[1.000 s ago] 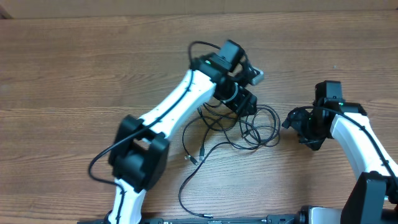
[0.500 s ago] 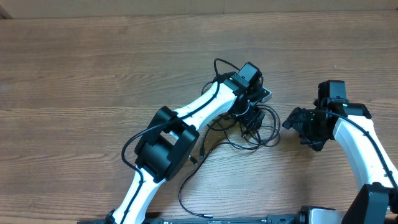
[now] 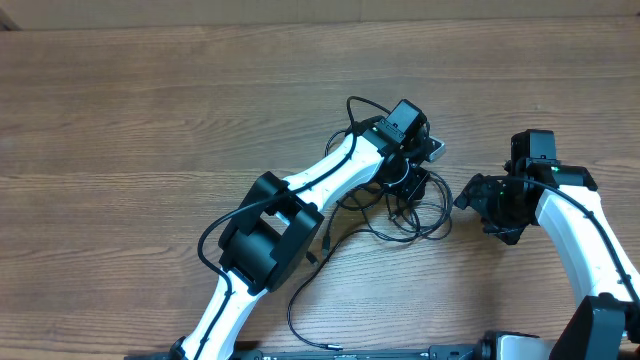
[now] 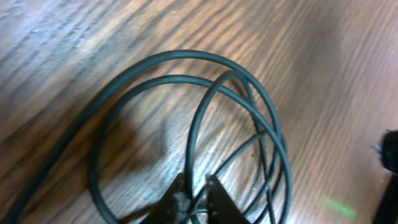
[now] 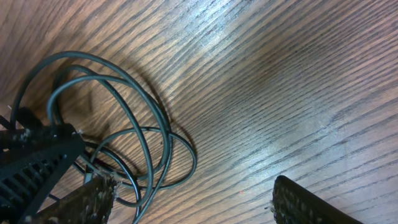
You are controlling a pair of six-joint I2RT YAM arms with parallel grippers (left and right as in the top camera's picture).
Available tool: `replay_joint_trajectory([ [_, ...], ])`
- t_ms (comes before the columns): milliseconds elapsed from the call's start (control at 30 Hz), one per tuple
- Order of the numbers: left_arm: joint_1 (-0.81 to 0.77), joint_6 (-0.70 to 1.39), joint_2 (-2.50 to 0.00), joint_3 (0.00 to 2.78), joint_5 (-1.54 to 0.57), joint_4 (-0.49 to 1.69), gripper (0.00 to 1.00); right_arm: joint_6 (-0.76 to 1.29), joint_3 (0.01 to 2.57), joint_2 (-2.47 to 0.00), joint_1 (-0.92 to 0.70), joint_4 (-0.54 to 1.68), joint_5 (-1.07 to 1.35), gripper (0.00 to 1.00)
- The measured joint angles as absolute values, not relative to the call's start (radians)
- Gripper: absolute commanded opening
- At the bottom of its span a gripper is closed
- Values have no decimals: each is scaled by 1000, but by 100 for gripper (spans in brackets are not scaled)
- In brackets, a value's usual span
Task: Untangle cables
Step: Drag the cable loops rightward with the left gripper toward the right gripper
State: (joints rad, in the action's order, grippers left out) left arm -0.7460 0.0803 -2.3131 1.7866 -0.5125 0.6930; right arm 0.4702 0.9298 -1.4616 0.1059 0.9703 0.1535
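Overhead, thin, smooth black cables (image 3: 400, 212) are seen lying in loose, overlapping round loops on the wood-grain table (image 3: 150, 130), between the two arms. Only in the left wrist view is one strand shown pinched between the closed-in tips of the left gripper (image 4: 198, 190). In the right wrist view, the right gripper (image 5: 199, 204) is seen spread wide and empty just beside the loops.

A brown wooden table (image 3: 120, 130) is shown, its grain running from left to right across the whole surface. Thin black cables (image 3: 415, 212) are laid directly on it, right of centre, where several overlapping loops are bunched into a loose tangle. From that tangle one strand (image 3: 292, 305) is trailed leftward and toward the near edge, where it is bent back to the right along the wood. Soft shadows are cast on the boards beneath the loops.
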Motion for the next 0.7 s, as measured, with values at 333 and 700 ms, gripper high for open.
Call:
replay_joint_trajectory([
  [333, -746, 84, -2313, 1787, -554, 697, 4, 452, 930, -1462, 106, 992, 154, 80],
  [700, -606, 84, -2228, 1787, -746, 733, 4, 327, 930, -1462, 106, 971, 214, 85],
])
